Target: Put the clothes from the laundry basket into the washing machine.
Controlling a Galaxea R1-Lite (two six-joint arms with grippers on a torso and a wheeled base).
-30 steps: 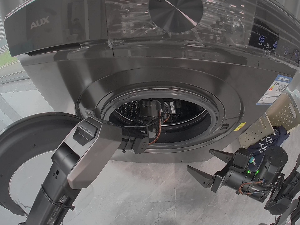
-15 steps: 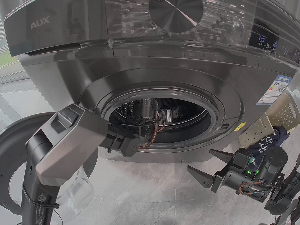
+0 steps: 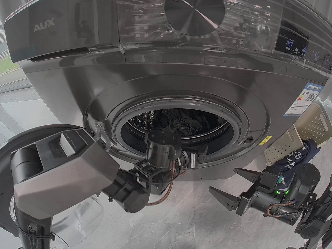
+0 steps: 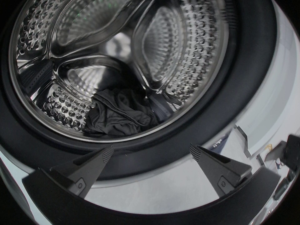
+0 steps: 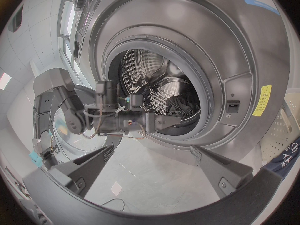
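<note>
Dark clothes (image 4: 117, 116) lie in the washing machine (image 3: 173, 83) drum. A navy garment (image 3: 294, 158), perhaps a shirt, drapes the laundry basket (image 3: 311, 125), whose inside is cut off. Left gripper (image 4: 149, 148) at the drum mouth and right gripper (image 3: 223, 180) nearby gape empty.

The washing machine (image 3: 166, 83) has a dark brushed-metal front with a soft sheen; clear, wrinkled plastic film (image 3: 249, 21) covers its top panel; the drum (image 4: 156, 41) is polished steel, dimpled and perforated, ringed by a matt black rubber seal (image 4: 237, 88). The dark garment (image 4: 118, 113) inside is crumpled matt cloth; the laundry basket (image 3: 311, 125) is pale perforated plastic; the floor (image 3: 193, 211) is smooth, glossy grey tile; the left hand (image 4: 150, 148) has matt black fingers (image 4: 93, 166) with ribbed tips.
</note>
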